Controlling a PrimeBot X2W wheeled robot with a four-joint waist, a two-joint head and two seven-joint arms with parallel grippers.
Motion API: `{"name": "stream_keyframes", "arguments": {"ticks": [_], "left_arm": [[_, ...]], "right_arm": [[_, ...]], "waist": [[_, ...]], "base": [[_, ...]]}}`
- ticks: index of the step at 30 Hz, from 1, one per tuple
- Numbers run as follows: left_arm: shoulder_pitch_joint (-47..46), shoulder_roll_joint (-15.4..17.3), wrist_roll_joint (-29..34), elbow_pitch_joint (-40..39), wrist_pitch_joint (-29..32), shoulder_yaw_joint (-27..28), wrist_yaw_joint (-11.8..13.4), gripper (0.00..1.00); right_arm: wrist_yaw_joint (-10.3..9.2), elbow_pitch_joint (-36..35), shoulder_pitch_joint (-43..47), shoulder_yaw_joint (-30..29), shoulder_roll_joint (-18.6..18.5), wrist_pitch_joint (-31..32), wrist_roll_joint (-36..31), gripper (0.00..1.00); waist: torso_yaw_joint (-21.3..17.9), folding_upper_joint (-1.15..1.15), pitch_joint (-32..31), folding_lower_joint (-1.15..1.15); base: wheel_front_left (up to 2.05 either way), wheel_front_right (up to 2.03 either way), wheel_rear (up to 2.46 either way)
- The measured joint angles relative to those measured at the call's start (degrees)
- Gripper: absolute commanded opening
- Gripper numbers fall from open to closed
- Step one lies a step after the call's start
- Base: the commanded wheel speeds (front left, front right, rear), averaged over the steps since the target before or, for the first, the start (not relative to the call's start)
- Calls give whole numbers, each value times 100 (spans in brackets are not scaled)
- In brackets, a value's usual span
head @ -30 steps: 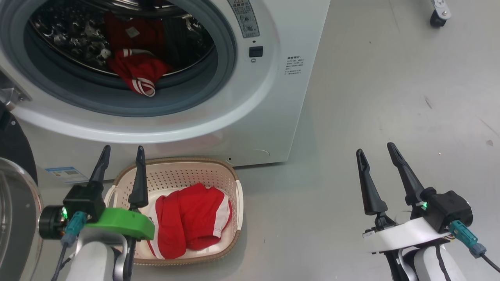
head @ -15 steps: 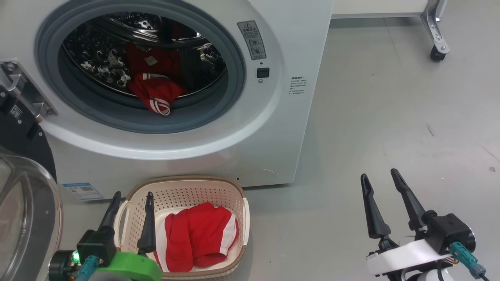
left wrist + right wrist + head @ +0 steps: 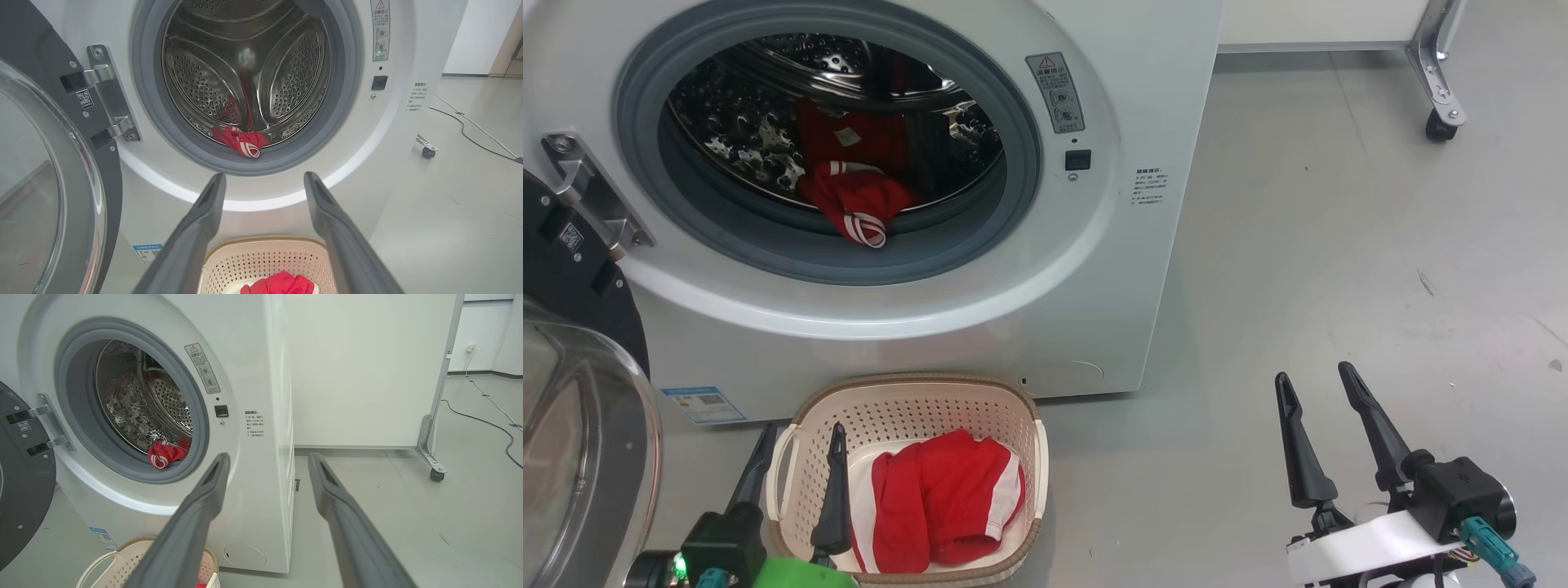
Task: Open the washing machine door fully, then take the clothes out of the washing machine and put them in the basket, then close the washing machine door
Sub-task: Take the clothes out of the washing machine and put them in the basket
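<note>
The white washing machine [image 3: 1127,269] stands with its door [image 3: 580,457] swung open at the left, also seen as the door [image 3: 49,183] in the left wrist view. Red clothes with white stripes [image 3: 854,200] lie at the drum's front lip, the same clothes [image 3: 241,141] [image 3: 167,454] in both wrist views. More red clothes [image 3: 939,498] lie in the cream basket [image 3: 915,396] on the floor before the machine. My left gripper [image 3: 800,437] hangs open over the basket's left rim, holding nothing. My right gripper [image 3: 1313,376] stands open over bare floor to the right, nothing between its fingers.
A grey floor [image 3: 1339,245] spreads to the right of the machine. A white panel on a castor leg [image 3: 1441,122] stands at the back right. Cables [image 3: 490,420] run across the floor far right.
The camera has tilted up, so the whole picture slid down and more of the drum shows. Both grippers sit lower in the picture, still open. The clothes have not moved.
</note>
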Motion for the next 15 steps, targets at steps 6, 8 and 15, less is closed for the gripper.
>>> {"name": "stream_keyframes", "arguments": {"ticks": [6,8,15], "left_arm": [[115,3,-33,-134,-1,-47,26,100],[157,4,-37,-182,-1,-60,48,100],[212,9,-38,-304,-1,-113,51,100]], "right_arm": [[0,-27,2,33,0,0,0,100],[0,-40,3,37,-1,0,0,100],[0,-71,3,53,1,0,-1,100]], "waist": [[-5,0,10,0],[-11,0,16,0],[-34,0,63,0]], "base": [[0,0,0],[0,0,0],[0,0,0]]}}
